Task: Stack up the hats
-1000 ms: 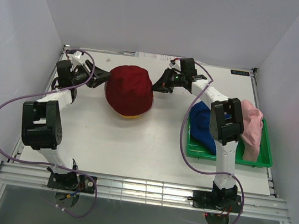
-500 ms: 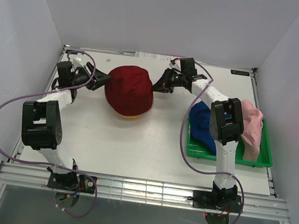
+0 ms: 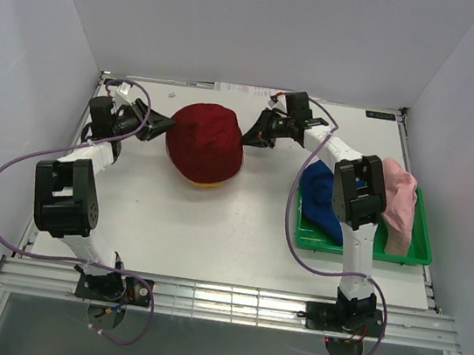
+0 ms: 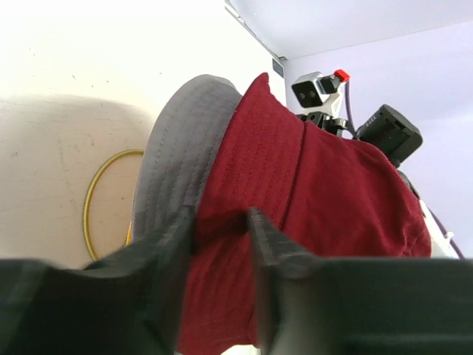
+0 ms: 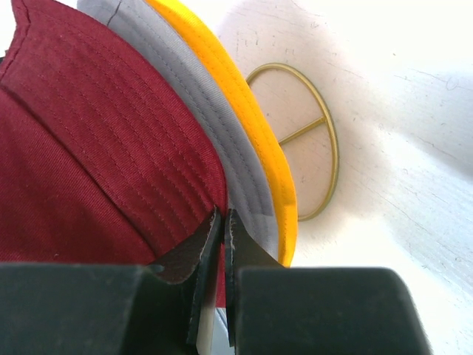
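Dark red hat (image 3: 206, 142) sits on top of the pile, crown up, toward the far side of the table (image 3: 211, 236). Grey hat (image 4: 174, 148) lies under it and yellow hat (image 5: 251, 126) under that, their brims layered in the right wrist view. Gold wire stand (image 5: 325, 148): its ring lies on the table beneath the pile.

My right gripper (image 5: 223, 218) is pinched tight on the right edge of the dark red brim. My left gripper (image 4: 219, 218) straddles a fold of the same brim on the left side. Its jaws stand apart, and I cannot tell whether they bite.

Blue hat (image 3: 321, 198) and pink hat (image 3: 399, 205) lie in the green tray (image 3: 359, 250), well apart from the pile. Blue is at its left end, pink at its right.
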`<act>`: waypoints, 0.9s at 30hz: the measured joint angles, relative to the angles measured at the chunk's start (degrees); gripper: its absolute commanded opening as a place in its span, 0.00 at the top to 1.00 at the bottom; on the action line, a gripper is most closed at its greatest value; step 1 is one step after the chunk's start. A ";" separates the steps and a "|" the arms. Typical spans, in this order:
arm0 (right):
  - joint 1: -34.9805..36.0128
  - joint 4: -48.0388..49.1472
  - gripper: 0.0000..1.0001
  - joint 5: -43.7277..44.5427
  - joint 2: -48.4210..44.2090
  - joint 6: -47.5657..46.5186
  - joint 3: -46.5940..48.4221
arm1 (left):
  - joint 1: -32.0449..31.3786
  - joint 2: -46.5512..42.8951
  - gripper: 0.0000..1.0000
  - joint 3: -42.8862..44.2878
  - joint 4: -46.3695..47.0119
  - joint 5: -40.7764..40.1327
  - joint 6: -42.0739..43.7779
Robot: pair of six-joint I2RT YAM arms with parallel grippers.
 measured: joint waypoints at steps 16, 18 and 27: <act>-0.04 -0.46 0.92 0.00 0.15 -0.44 -0.68 | -0.02 1.07 1.00 -1.60 -1.14 -2.62 -3.50; -0.04 -0.13 0.92 -0.07 0.15 -0.50 -1.25 | -0.07 1.46 1.00 -1.92 -2.54 -3.61 -3.48; -0.04 2.67 0.92 -1.07 0.04 -0.50 -3.96 | -0.26 1.92 1.00 -4.39 -3.78 -5.09 -3.45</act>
